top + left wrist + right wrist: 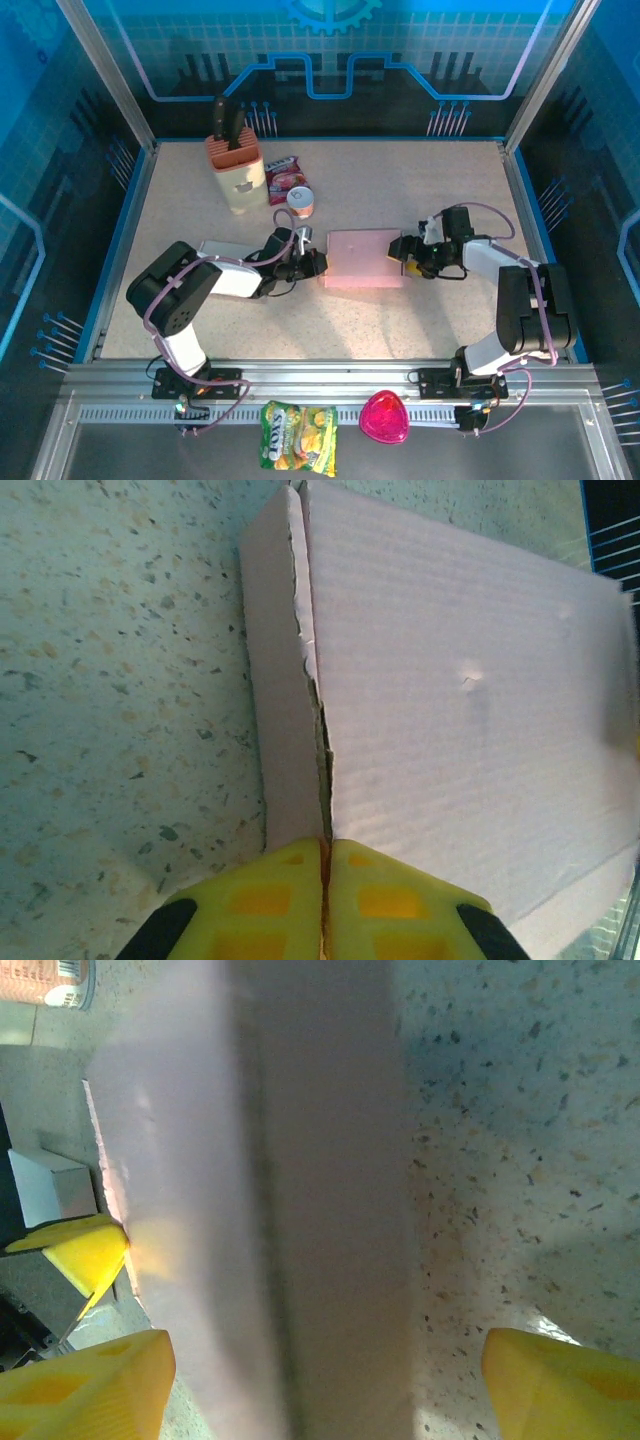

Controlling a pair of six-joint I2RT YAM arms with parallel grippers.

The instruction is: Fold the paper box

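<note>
Lying flat near the middle of the speckled beige bench (450,200), the pale pink corrugated paper box (365,258) sat between the two arms, its long sides running left to right in the top view. From the left wrist its broad top panel (460,700) showed a small dent and a ragged seam where a narrow side flap (280,680) met it along the left edge. The left gripper (318,265) was at the box's left end, its yellow fingers (270,890) pressed together exactly where that seam ran into them (326,855); whether a layer of cardboard was caught between the pads could not be told. The right gripper (410,255) stood at the box's right end with its jaws wide, one yellow finger (90,1385) on each side of the frame and the box (250,1160) blurred and close between them, touching neither pad. At the far edge of the box in that view a yellow fingertip (75,1255) of the left gripper met the cardboard. Beyond the box, toward the back left of the bench, stood a small round can with a white lid (301,200), a pink snack packet (283,180) just behind it, and a salmon-coloured knife block with black handles (233,165) beside that. Off the bench, on the metal rail in front of the arm bases, lay a yellow-green snack bag (298,437) and a magenta heart-shaped object (384,418).
</note>
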